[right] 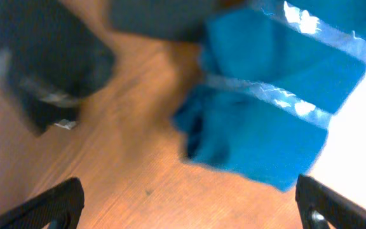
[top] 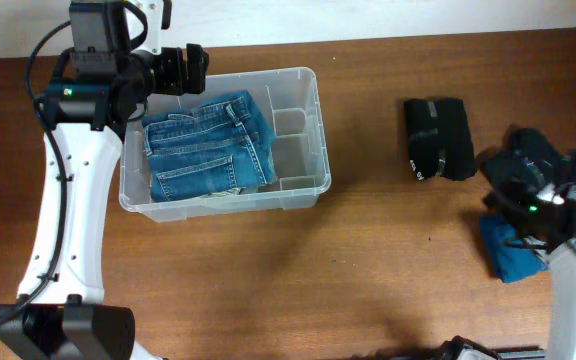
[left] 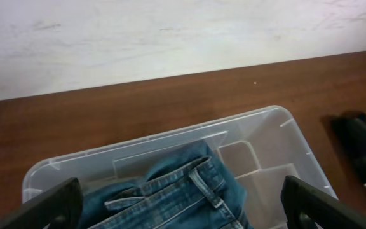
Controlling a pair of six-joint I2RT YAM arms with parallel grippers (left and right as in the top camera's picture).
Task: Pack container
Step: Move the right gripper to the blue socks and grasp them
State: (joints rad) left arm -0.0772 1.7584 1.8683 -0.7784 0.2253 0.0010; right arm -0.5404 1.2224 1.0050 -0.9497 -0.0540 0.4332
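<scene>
Brown wood of the table (top: 368, 290) fills my overhead feed. The container (top: 319, 120) sits on its left half toward the far edge, and folded blue jeans (top: 206, 145) lie inside against its left side. Well to the right lies a folded black garment (top: 438, 138), and near the right edge a smaller blue cloth (top: 513, 258). The left wrist feed shows me the pale wall behind the table, and it looks down over the container's far rim onto the waistband of the jeans. Only the right wrist feed brings the blue cloth close, though it is blurred, with a dark garment at the upper left. The left arm runs up the table's left side and bends over the container's far left corner. The left gripper (top: 202, 68) points right along the far rim, fingers spread wide and holding nothing. The right arm comes in from the near right corner. The right gripper (right: 189, 207) hangs over the blue cloth, fingers also wide apart and empty.
</scene>
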